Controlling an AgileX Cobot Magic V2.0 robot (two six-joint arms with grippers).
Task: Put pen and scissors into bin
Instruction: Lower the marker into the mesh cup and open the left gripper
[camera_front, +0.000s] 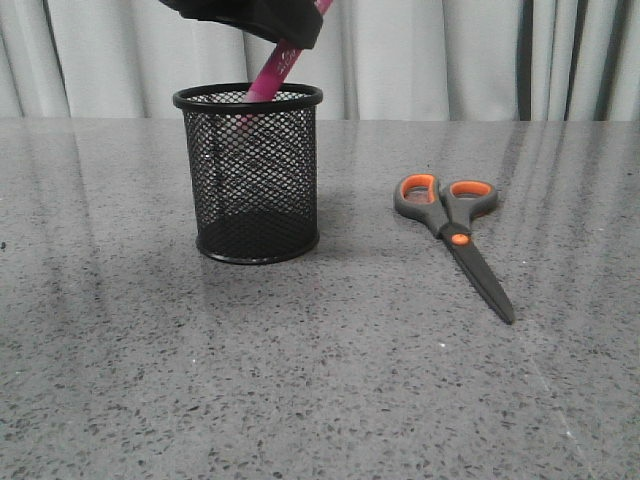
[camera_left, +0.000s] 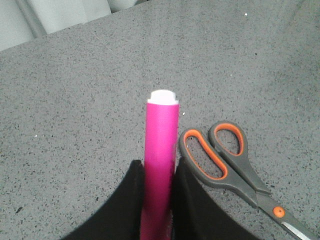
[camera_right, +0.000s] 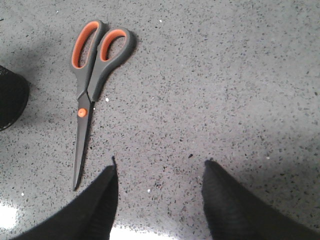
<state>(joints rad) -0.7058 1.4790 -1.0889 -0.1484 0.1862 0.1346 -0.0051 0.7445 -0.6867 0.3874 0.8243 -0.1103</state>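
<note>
Left claw (camera_left: 157, 200) clamped – right claw (camera_right: 160, 200) (empty) agape

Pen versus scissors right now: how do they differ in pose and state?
The pen is clamped in the left hand and tilted, its lower end dipping into the mesh bin; the scissors lie flat on the table, untouched.
The pen is off the table; the scissors rest on it beside the bin, blades closed.
The pen is a magenta cylinder; the scissors are dark grey with orange.
Neither is fully in the bin yet.
</note>
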